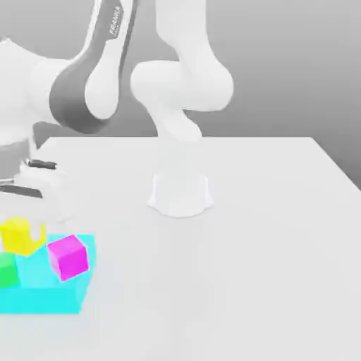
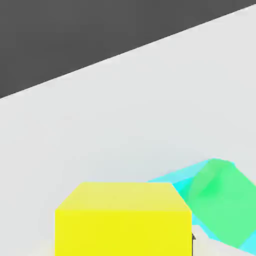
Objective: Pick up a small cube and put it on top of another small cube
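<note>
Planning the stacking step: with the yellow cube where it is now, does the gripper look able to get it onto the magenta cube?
Probably yes. The small bright yellow cube sits in the shut gripper, beside the magenta cube on the flat cyan block. The magenta cube's top looks uncovered; the green cube lies aside.

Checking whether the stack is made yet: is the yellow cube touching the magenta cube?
Apart. In the exterior view the yellow cube sits left of the magenta cube, with a strip of the cyan block visible between them.
</note>
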